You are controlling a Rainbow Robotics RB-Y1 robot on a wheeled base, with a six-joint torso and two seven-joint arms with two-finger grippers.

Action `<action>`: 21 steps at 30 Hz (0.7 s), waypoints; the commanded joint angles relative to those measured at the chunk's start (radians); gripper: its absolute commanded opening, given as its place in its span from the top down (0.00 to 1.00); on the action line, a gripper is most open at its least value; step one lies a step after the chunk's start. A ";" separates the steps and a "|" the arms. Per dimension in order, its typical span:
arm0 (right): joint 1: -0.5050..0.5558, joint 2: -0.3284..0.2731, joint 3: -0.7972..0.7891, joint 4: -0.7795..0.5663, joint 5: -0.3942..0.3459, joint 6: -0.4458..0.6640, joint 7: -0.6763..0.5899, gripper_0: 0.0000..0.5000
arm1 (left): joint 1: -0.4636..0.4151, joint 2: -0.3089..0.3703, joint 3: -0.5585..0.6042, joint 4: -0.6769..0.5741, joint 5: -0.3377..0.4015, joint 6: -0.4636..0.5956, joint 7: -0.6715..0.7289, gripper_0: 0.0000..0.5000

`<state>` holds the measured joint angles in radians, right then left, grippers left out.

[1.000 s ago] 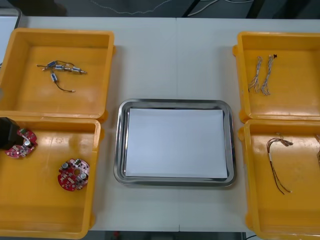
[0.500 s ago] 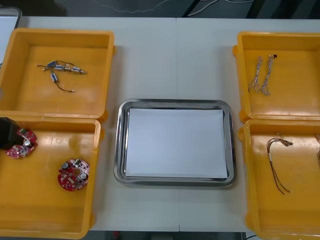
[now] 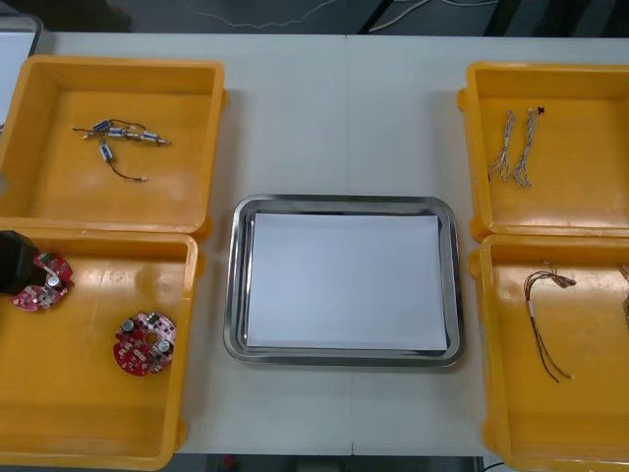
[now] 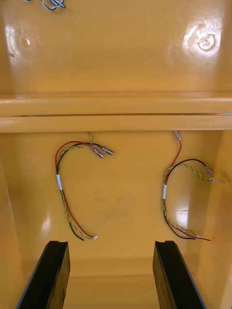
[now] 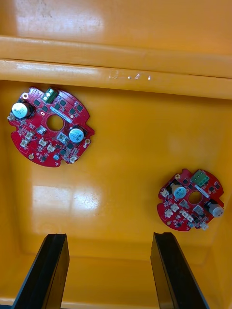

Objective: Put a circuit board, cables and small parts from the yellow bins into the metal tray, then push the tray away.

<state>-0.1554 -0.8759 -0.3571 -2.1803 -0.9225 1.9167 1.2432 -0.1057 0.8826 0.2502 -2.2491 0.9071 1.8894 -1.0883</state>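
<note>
- Front view: nothing has shifted over the last second. The metal tray sits mid-tabletop, white inside and with nothing in it, between the yellow bins. Two circuit boards lie in the near-left bin, small metal parts in the far-left one, and red and yellow cables in the near-right one. With no change and a bare tray, I judge the task to be at its very start, no pick yet made.
- Right wrist view: the right tool hangs over the near-right bin, its fingers wide apart and holding nothing. Two cables lie on the bin floor beyond the fingertips, clear of both.
- Left wrist view: the left tool is likewise wide and empty above the near-left bin. Both boards lie flat beyond its fingertips, untouched. The standstill suggests that a descent onto a board or a cable comes next.
</note>
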 commanded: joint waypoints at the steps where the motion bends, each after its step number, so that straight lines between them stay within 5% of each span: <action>1: 0.011 0.006 -0.034 -0.029 0.008 0.003 -0.013 0.00 | 0.018 0.015 0.031 -0.024 -0.008 -0.009 -0.076 0.00; 21: 0.011 0.006 -0.034 -0.029 0.008 0.003 -0.013 0.00 | 0.018 0.015 0.031 -0.024 -0.008 -0.009 -0.076 0.00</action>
<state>-0.1554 -0.8759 -0.3571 -2.1803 -0.9225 1.9167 1.2432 -0.1057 0.8826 0.2502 -2.2491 0.9071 1.8894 -1.0883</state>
